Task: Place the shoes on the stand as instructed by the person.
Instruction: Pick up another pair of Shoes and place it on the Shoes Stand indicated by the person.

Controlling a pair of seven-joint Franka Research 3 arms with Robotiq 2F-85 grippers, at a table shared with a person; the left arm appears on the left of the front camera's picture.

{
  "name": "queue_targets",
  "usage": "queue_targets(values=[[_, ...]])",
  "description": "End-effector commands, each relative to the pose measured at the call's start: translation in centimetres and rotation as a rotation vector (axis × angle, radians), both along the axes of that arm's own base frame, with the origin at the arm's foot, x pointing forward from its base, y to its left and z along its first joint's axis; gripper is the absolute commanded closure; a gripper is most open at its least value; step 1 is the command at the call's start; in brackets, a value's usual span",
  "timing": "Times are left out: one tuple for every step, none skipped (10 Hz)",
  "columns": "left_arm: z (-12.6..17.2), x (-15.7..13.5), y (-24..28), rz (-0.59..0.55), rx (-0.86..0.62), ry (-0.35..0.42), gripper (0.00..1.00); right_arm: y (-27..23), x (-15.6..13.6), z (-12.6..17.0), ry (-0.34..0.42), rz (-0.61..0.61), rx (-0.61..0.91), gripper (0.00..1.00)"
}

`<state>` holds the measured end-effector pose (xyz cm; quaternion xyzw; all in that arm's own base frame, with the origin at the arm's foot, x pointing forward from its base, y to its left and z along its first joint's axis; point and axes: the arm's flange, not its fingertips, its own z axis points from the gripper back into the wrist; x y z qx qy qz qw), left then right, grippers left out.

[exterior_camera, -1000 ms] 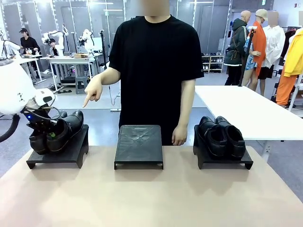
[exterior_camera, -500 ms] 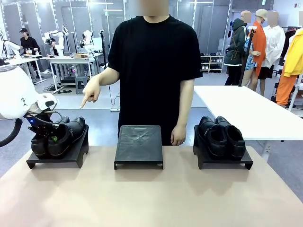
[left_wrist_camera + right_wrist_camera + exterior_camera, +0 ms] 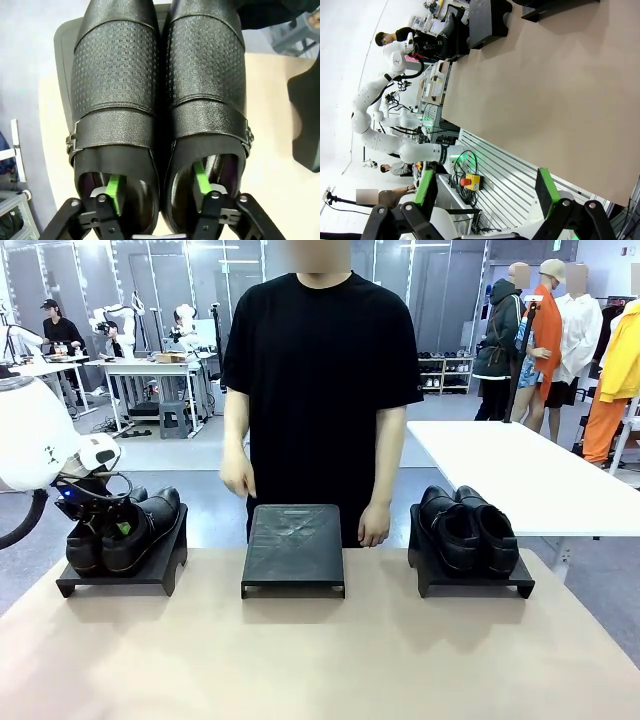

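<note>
Left end effector now spread open inside shoes, set level on left stand; right end effector open; person's hand lowered from pointing.

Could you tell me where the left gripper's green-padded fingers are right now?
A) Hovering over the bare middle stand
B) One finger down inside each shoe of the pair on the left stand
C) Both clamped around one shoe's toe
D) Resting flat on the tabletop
B: in the left wrist view, the left gripper is spread, one green finger inside each of the shoes, which sit on the left stand.
</note>
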<state>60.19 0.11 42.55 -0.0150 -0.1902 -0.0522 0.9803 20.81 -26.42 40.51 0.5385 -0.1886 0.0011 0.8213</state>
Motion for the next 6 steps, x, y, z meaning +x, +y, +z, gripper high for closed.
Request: queue_targets(values=[[0.6,-0.5,0.4,-0.018,-0.010,-0.029,0.00,-0.1,-0.2,0.3,-0.004,0.008,-0.003,0.00],[0.7,-0.8,0.5,-0.014,-0.007,-0.029,0.00,-0.1,-0.2,0.3,-0.004,0.008,-0.003,0.00],[0.9,-1.3,0.7,-0.013,-0.006,-0.028,0.00,-0.1,-0.2,0.3,-0.004,0.008,-0.003,0.00],[1.1,-2.3,0.7,-0.039,0.002,0.003,0.02,-0.1,-0.2,0.3,-0.004,0.008,-0.003,0.00],[0.9,-0.3,0.1,0.001,0.000,-0.013,0.02,-0.1,-0.2,0.3,-0.004,0.008,-0.003,0.00],[0.9,-0.3,0.1,0.001,0.000,-0.013,0.02,-0.1,-0.2,0.3,-0.004,0.008,-0.003,0.00]])
